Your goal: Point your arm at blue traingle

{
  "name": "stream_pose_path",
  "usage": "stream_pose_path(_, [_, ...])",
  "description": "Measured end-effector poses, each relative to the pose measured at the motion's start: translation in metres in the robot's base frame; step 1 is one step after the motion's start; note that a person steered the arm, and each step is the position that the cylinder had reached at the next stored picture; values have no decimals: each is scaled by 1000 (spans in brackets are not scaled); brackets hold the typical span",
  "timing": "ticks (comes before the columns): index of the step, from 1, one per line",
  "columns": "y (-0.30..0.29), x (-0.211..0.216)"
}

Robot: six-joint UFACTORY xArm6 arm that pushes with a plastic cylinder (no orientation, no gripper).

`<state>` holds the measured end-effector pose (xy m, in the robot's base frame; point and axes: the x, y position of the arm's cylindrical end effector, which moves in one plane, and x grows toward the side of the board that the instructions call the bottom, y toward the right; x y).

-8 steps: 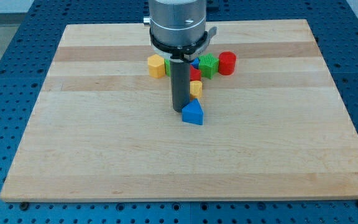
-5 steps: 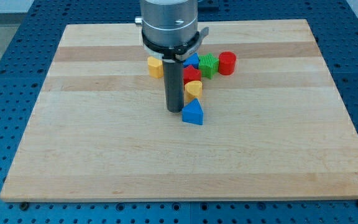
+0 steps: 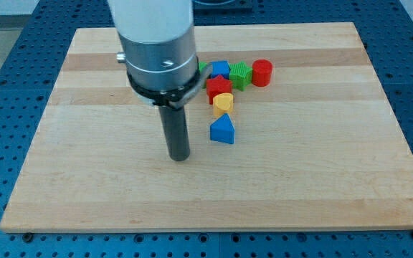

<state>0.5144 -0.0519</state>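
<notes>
The blue triangle block [image 3: 222, 130] lies on the wooden board near the middle, below a cluster of other blocks. My tip [image 3: 180, 157] rests on the board to the view's left of the blue triangle and slightly lower, a short gap away and not touching it. The arm's grey body hides the cluster's left end.
Above the triangle sit a small yellow block [image 3: 223, 102], a red block [image 3: 219, 87], a blue block [image 3: 221, 69], a green ridged block [image 3: 241, 74] and a red cylinder [image 3: 262, 72]. The wooden board [image 3: 321, 158] lies on a blue perforated table.
My tip has moved to the view's left and downward, away from the blue triangle it stood right beside. The arm body now hides the yellow block at the cluster's left. The blocks have not moved.
</notes>
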Motion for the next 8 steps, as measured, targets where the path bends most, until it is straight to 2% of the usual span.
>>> stream_pose_path(3, [54,0])
stream_pose_path(8, [69,-10])
